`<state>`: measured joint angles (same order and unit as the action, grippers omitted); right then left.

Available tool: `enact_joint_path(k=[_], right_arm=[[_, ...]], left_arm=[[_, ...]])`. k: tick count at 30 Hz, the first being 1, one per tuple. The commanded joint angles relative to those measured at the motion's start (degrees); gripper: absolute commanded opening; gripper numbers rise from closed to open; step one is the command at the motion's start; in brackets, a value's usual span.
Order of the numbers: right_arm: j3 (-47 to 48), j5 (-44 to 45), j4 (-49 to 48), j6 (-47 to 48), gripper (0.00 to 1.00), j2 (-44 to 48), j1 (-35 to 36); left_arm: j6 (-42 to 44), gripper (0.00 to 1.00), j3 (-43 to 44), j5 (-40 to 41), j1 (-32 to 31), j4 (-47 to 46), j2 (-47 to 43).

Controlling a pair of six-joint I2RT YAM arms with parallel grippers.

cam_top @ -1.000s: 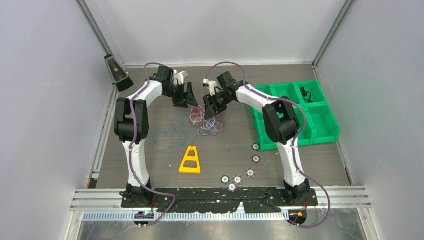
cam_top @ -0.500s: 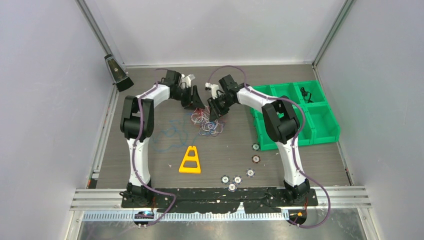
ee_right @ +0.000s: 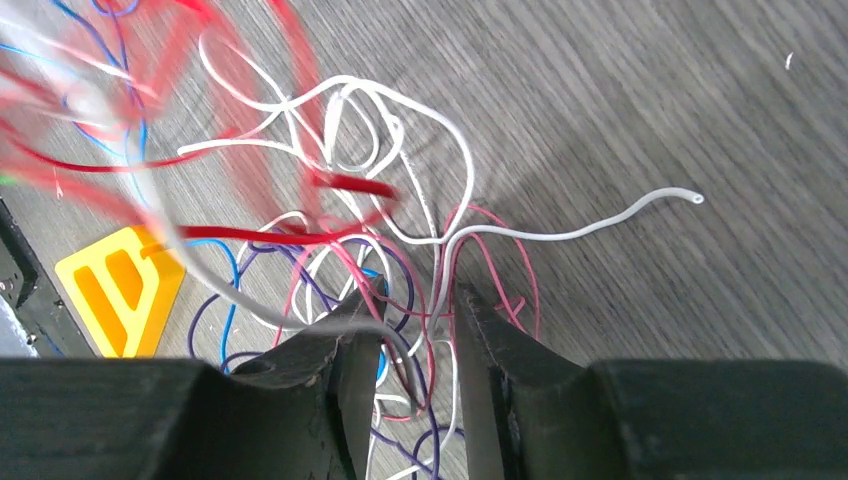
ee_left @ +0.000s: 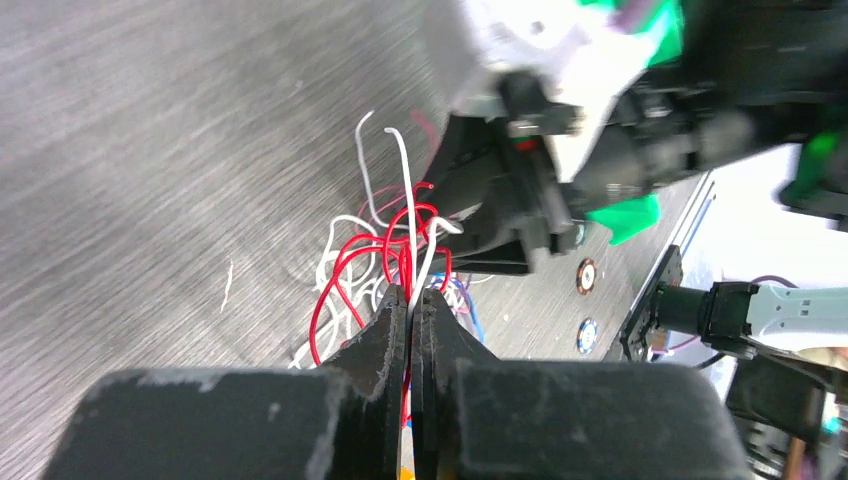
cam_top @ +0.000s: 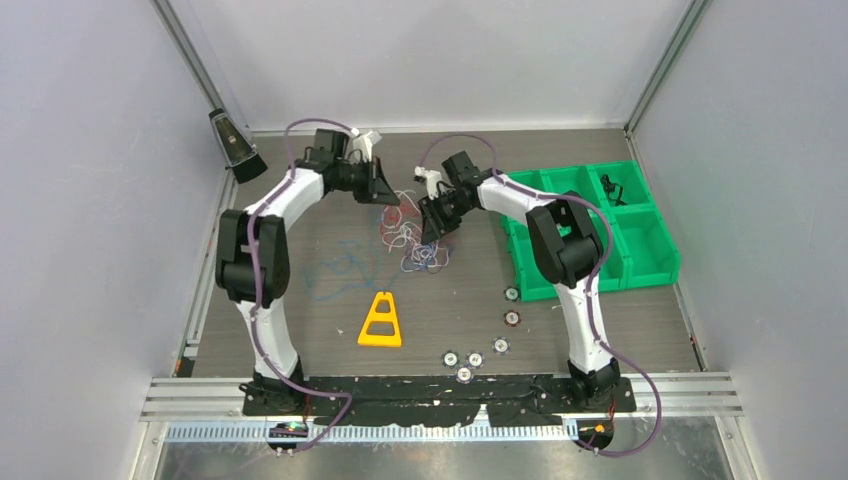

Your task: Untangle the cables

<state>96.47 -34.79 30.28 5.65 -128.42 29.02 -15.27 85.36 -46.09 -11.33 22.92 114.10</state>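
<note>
One tangle of cables (cam_top: 418,245) lies on the bench (cam_top: 450,300), long axis near-to-far, its red, white and blue strands too knotted to count. The right gripper (ee_right: 415,295) straddles its right side, jaws apart around several strands. Beyond, the left gripper (ee_left: 411,292) has its jaws clamped on red and white strands at the far end.

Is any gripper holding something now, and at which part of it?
The left gripper is shut on the cables, pinching red and white strands at the bundle's far edge. The right gripper is open: strands pass between its fingers, unpinched.
</note>
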Motion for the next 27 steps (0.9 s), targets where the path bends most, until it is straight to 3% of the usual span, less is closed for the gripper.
enact_joint_path(k=[1,12,16,18,22,27], right_arm=[[-2.77,2.87,1.29,1.1,0.38,2.63,-0.25],[-6.87,4.35,1.51,3.15,0.41,5.06,-0.28],[-7.02,0.14,3.76,6.97,0.53,7.61,-0.69],[-6.62,-4.22,4.92,9.0,0.65,12.01,-1.11],[-3.71,-12.57,8.49,11.44,0.82,19.96,-1.33],[2.29,-14.62,8.06,8.21,0.89,26.07,-1.33]], left_arm=[[2.27,0.0,0.72,0.21,1.69,-2.16,-10.82],[-5.03,0.0,7.61,-3.13,9.95,-2.0,-23.97],[-5.41,0.0,7.5,-7.52,10.9,-3.12,-27.03],[-3.66,0.0,5.43,-10.36,10.81,-3.1,-28.25],[1.61,0.0,0.76,-12.14,10.81,-2.18,-30.78],[8.45,0.0,-1.7,-14.32,10.68,0.23,-32.65]])
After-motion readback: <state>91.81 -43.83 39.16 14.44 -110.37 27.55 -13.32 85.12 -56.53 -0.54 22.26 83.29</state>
